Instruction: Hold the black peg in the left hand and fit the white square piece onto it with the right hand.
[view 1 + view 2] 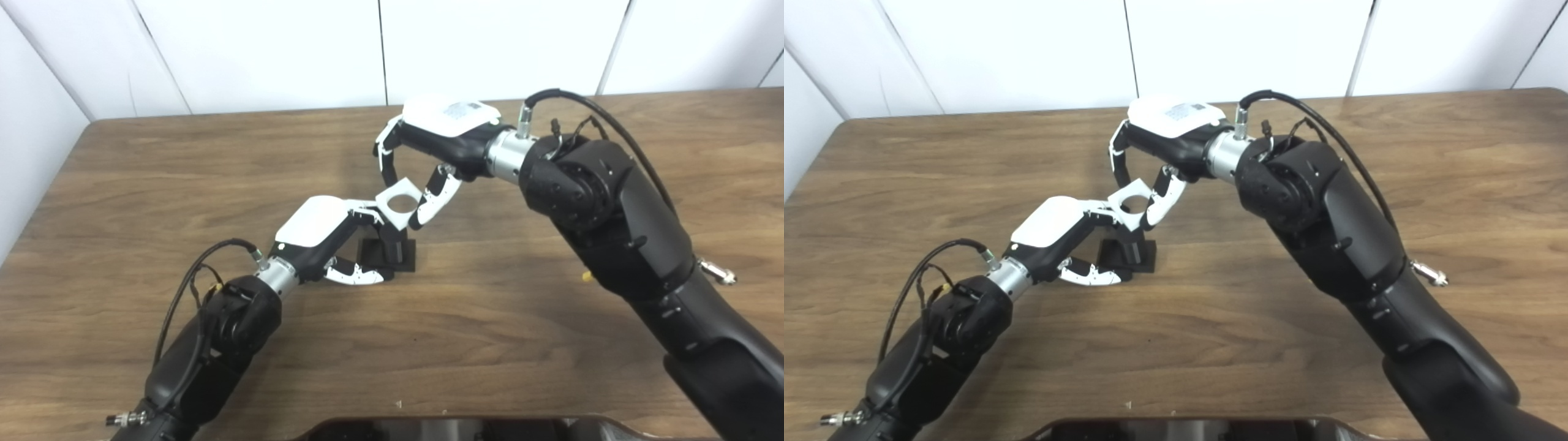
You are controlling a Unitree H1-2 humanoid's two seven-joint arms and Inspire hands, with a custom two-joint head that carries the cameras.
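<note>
Alignment of hole over peg decides the coming move. Left eye view: the right hand (422,162) has its fingers clamped on the white square piece (399,203) at frame centre, tilted, directly above the black peg (392,246), which stands upright on the counter (520,343); the left hand (334,239) fingers close around it.

Right eye view: the piece's round hole sits just above the peg top, seemingly not yet seated.
</note>
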